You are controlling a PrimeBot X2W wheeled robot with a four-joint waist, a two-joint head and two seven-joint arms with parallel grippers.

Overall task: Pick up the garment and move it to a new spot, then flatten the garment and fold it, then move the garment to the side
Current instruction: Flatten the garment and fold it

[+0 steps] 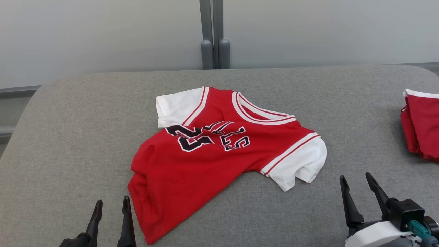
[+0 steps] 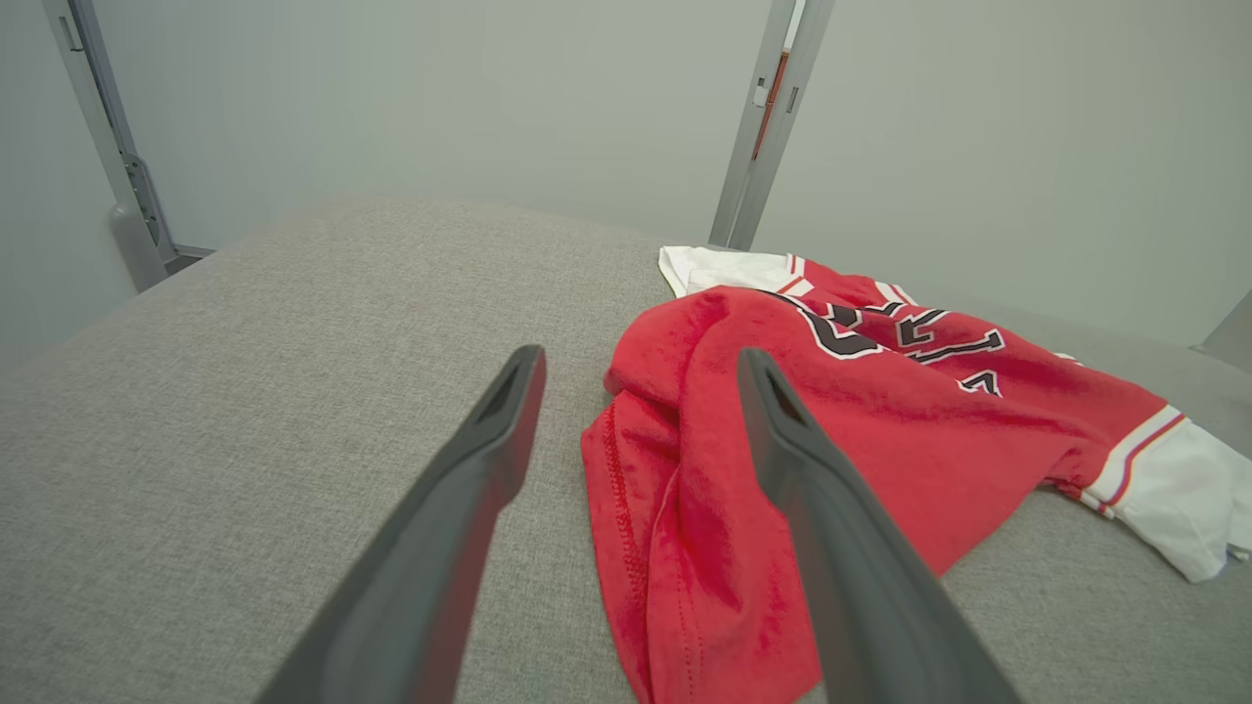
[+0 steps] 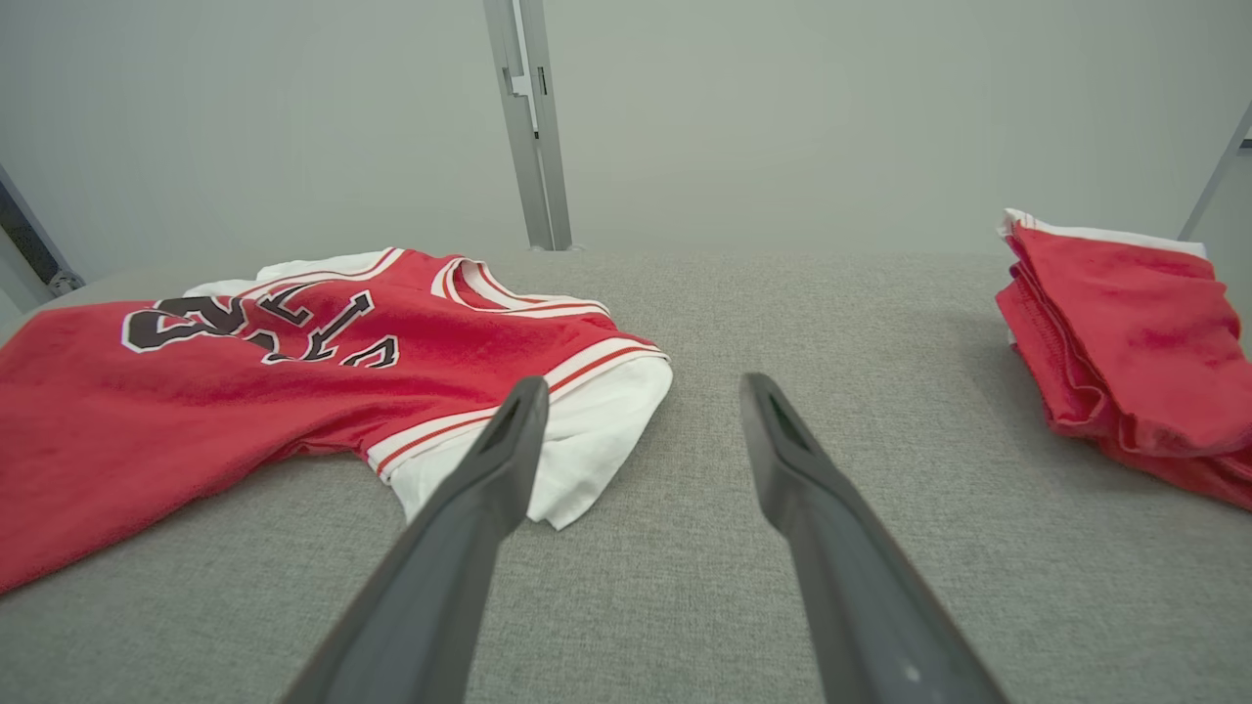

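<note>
1. We count one red jersey (image 1: 219, 144) with white sleeves.
2. We count one pile of folded red garments (image 1: 423, 127); how many it holds we cannot tell.
3. We count two pincers: the left pincer (image 1: 113, 200) and the right pincer (image 1: 355, 176).
4. We count one grey tabletop (image 1: 68, 137).

Red-white jersey (image 1: 192, 171), seemingly black numerals (image 1: 189, 139).
</note>
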